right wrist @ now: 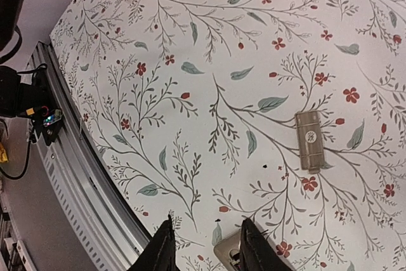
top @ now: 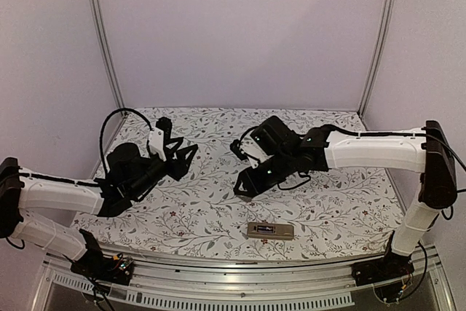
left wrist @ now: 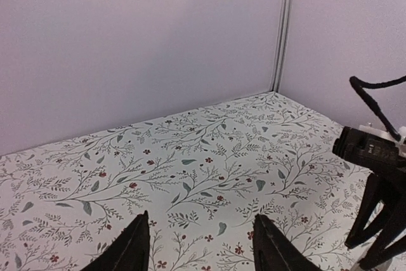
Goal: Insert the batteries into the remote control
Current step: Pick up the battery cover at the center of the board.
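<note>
The left claw (left wrist: 200, 220) and right claw (right wrist: 206, 223) both hover above the floral surface (top: 204, 216), fingers spread, gripping nothing. The remote control (top: 270, 230) lies flat near the front edge, nearer the right claw. A small grey rectangular piece (right wrist: 309, 139) lies apart from it. A battery can be made out in the remote control.
</note>
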Motion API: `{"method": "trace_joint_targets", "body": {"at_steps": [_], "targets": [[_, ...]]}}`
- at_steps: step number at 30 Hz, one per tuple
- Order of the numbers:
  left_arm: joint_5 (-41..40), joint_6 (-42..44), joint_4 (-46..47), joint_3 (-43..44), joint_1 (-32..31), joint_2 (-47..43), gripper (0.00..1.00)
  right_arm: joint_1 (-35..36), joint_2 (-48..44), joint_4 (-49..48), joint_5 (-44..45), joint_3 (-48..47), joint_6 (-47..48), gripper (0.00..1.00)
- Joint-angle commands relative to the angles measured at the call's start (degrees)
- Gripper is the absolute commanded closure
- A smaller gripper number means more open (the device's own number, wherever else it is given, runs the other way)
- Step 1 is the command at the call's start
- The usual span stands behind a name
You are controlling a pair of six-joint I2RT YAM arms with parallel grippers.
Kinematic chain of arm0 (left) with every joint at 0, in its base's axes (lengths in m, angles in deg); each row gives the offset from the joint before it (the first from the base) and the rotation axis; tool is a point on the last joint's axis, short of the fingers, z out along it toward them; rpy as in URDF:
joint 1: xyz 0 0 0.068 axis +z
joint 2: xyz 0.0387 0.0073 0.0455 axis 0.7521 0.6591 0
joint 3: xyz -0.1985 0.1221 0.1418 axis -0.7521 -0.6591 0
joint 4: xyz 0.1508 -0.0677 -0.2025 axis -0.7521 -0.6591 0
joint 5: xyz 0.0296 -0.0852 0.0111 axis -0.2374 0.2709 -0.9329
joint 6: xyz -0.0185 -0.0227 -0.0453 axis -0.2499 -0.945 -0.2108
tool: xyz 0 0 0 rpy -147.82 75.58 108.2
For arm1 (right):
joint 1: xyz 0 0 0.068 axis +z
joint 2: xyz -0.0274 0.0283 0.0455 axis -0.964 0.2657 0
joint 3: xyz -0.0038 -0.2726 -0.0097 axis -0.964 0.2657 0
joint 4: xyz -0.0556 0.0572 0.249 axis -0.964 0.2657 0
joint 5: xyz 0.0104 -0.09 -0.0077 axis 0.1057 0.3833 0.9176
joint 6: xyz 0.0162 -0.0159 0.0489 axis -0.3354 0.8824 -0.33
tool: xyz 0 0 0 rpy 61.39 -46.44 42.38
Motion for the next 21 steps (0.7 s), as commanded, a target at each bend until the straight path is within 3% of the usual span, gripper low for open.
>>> {"method": "trace_joint_targets", "body": {"at_steps": [1,7,12,18,21], "targets": [[-3.59,-3.17,-2.6,-0.22,1.75,-2.0,0.42,-2.6,6.28,5.96,8.77,-5.97,3.39,0.61],[-6.82,-4.98,-3.35,-1.63,2.46,-3.28,0.34,-4.52,10.98,3.3,9.51,-9.59,15.22,0.53],[-6.72,-4.9,-3.7,-1.55,2.74,-3.24,0.34,-5.84,15.53,3.29,8.56,-10.49,14.27,0.45],[-5.69,-4.96,-3.62,-1.04,3.36,-1.62,0.34,-5.53,16.82,1.56,7.11,-9.11,16.53,0.45],[-4.83,-5.21,-3.5,-0.85,3.56,-0.89,0.34,-5.65,14.09,-2.27,1.75,-6.25,28.6,0.43]]}}
